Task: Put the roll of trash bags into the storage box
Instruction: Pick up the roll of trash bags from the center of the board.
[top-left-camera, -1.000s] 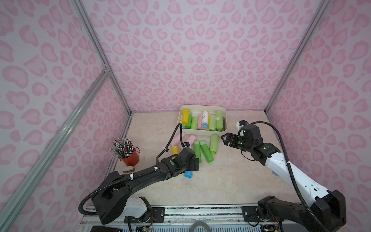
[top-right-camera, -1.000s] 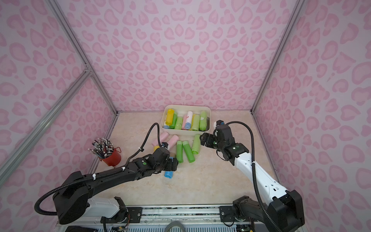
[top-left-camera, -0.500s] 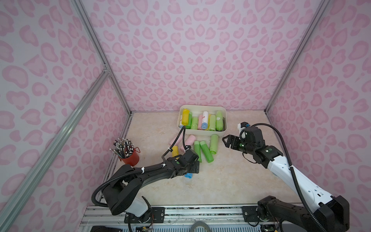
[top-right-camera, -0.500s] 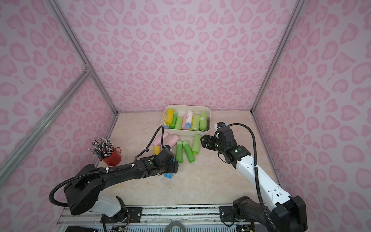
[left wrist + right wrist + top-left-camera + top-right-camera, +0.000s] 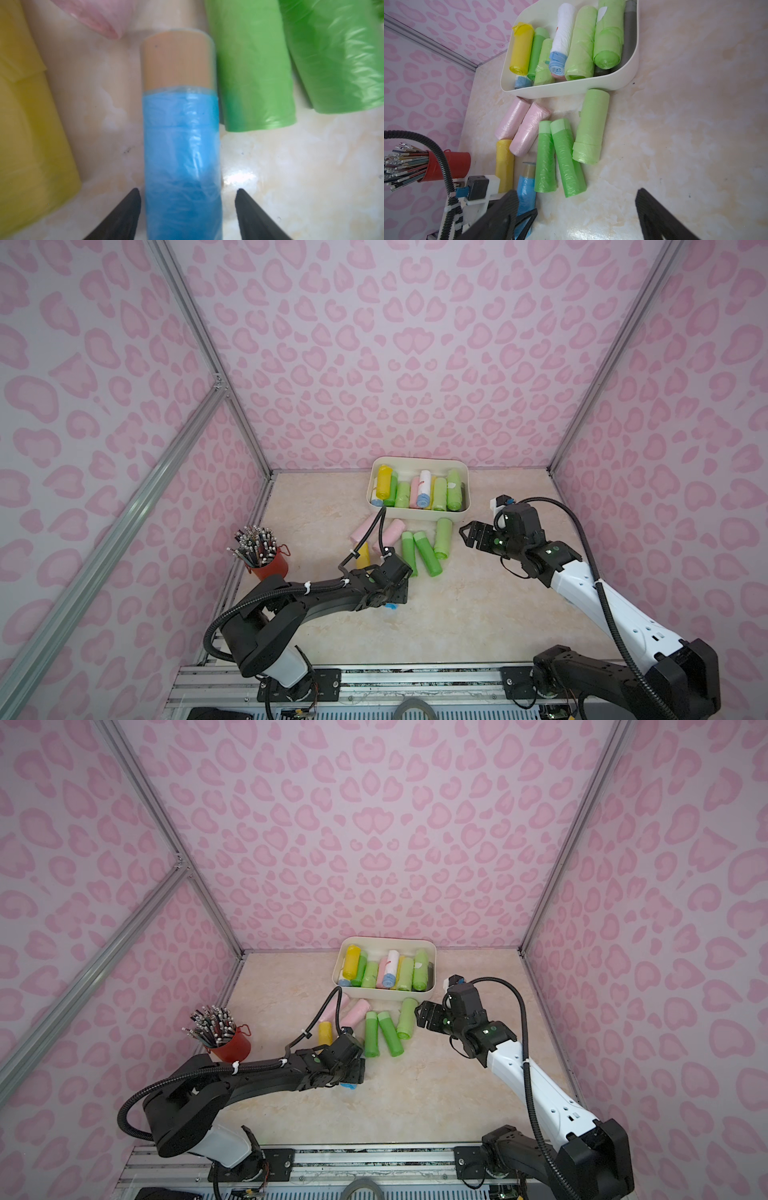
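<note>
Clock = top view, 12 at back wall.

- Table: marble-look top.
- Storage box sat at 12 by the back wall, packed w/ rolls: yellow, greens, pink, white/blue, plus a grey one along a side wall.
- L arm lay low across the table from 7 toward centre.
- Left gripper was down over the blue roll. Jaws unclenched, one finger each side, small gap on both sides, no contact visible.
- Right gripper hung at 3 of the loose pile, jaws spread wide, nothing between them.
- Red cup w/ pencils at 9.
- Loose pile lay at 6 of the box:
  - light-green roll just beside the box's front wall
  - two dark-green rolls
  - two pink rolls
  - yellow roll
- Blue roll lay flat on the table, outside the box, at the pile's 6 edge. Bare cardboard core end pointed to 12, yellow roll on its 9 side, a dark-green one just beside it at 3.
</note>
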